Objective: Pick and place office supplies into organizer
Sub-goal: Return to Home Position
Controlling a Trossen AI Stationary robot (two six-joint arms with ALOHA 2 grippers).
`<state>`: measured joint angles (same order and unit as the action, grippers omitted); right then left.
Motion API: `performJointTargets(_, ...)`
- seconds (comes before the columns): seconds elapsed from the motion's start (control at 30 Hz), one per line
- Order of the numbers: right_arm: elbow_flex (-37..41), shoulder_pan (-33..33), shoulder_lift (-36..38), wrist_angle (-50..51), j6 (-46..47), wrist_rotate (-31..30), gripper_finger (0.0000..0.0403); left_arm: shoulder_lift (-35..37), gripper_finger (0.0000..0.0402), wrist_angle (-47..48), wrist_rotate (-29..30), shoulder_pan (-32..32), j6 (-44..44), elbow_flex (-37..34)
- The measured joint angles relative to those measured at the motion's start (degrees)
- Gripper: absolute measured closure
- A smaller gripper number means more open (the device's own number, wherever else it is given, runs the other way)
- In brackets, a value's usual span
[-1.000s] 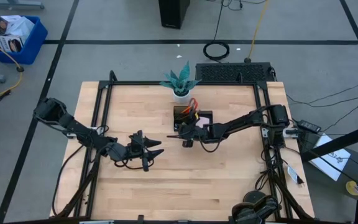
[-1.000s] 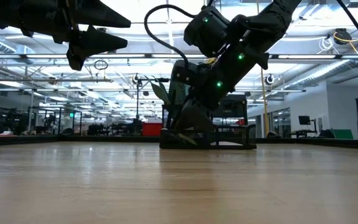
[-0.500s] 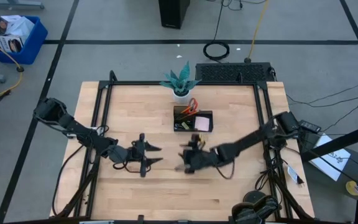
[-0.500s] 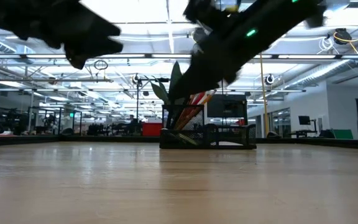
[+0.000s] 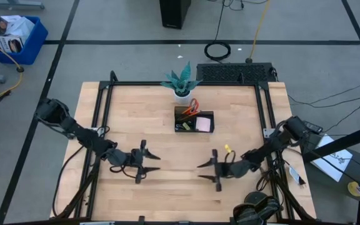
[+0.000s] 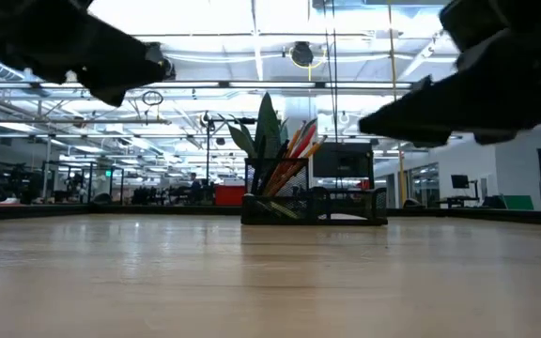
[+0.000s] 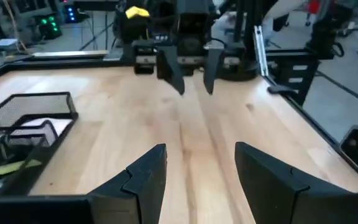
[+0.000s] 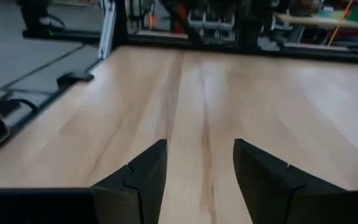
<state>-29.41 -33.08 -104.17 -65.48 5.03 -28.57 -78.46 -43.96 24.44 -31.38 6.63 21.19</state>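
The black mesh organizer [image 5: 194, 119] stands on the table's far middle. Its taller compartment holds red-handled scissors [image 5: 192, 104] and orange pencils [image 6: 296, 143], standing upright. The pink sticky pad [image 5: 204, 124] lies in the lower compartment, and a yellow-green clip [image 7: 10, 167] lies in the tray beside it. My left gripper [image 5: 155, 162] hovers open and empty over the table's near middle, pointing right. My right gripper [image 5: 200, 171] hovers open and empty opposite it, pointing left. In the left wrist view the right gripper [image 7: 191, 70] faces my left gripper [image 7: 194, 169].
A white pot with a teal plant [image 5: 181, 84] stands just beyond the organizer. A black frame [image 5: 180, 84] runs around the table. Bare wood [image 8: 204, 112] lies between and below the two grippers. In the low view both arms hang above the table top [image 6: 270, 282].
My right gripper has drawn back from over the organizer toward the table's near edge and right, turning until its fingers point left. My left gripper has shifted slightly toward the near edge. The organizer and its contents have stayed in place.
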Motion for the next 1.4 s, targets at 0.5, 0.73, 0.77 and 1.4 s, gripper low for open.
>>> performJointTargets(0.5,18.14,1.17,19.61,1.52,-0.24,-0.81,0.0231,0.09,0.0206,-22.09,3.7,1.15,-1.95,-16.58)
performJointTargets(0.73,25.1,4.26,29.81,-0.66,-1.27,-3.11,0.0225,0.15,0.0206,-27.32,-7.73,14.77,-3.57,-19.21)
performJointTargets(0.77,25.99,4.73,31.35,-0.4,-1.48,-3.2,0.0225,0.15,0.0206,-27.58,-11.04,16.68,-3.81,-19.21)
performJointTargets(1.4,28.46,8.7,60.25,23.65,-5.51,-3.05,0.0229,16.34,0.0206,-12.8,-20.13,29.07,-6.07,-20.68)
